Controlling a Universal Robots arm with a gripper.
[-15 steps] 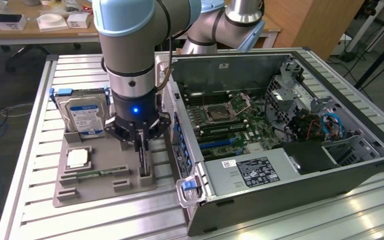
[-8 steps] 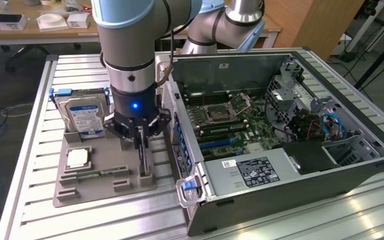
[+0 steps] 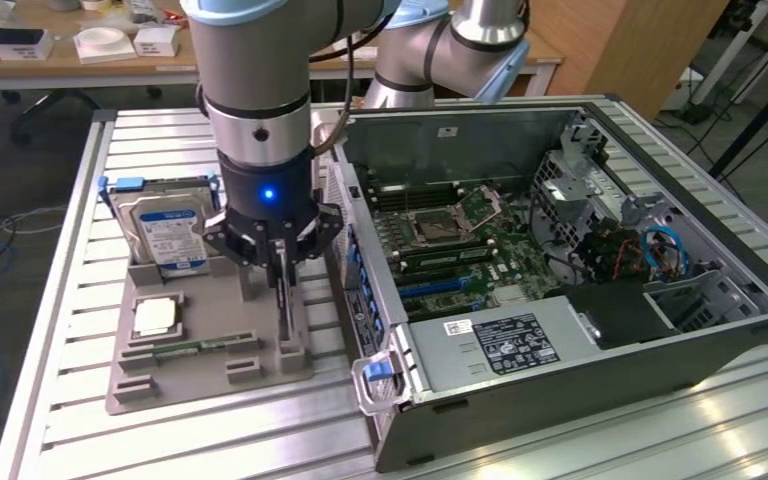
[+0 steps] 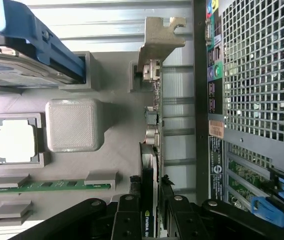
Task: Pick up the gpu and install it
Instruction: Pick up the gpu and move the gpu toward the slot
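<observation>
Slatted metal desk (image 3: 224, 440), workshop floor and a cluttered wooden table (image 3: 37, 65) behind.

- gpu (image 3: 284, 300) (image 4: 151, 125): dark card standing on edge in a slot of the tray. It sits along the tray side nearest the case. Pale metal bracket (image 4: 157, 37) at the end far from the gripper.
- Gripper (image 3: 281, 265) (image 4: 150, 222): straight above the gpu, black fingers (image 4: 127, 217) down on either face of the card and opening to let go of its upper edge. The card is not lifted out of its slot. A blue light glows on the wrist above.
- Tray (image 3: 197, 385) (image 4: 117, 150): grey moulded holder lying flat on the desk, just beside the case.
- Block (image 4: 74, 124): grey raised block on the tray, near the gpu, between it and the cpu.
- cpu (image 3: 155, 318) (image 4: 14, 142): pale square chip flat in its own recess, well apart from the gpu.
- Memory stick (image 3: 204, 348) (image 4: 49, 186): narrow green strip held in end brackets on the tray.
- Hard drive (image 3: 171, 235) (image 4: 12, 70): silver, blue label, blue carrier, leaning upright at the tray's far end.
- Case (image 3: 598, 350) (image 4: 251, 75): open computer on its side at the exterior view's right. The motherboard (image 3: 464, 240) is exposed; the vented rear panel faces the tray.
- Latch (image 3: 377, 372) (image 4: 274, 200): blue clip on the case's rear edge, swung outward.
</observation>
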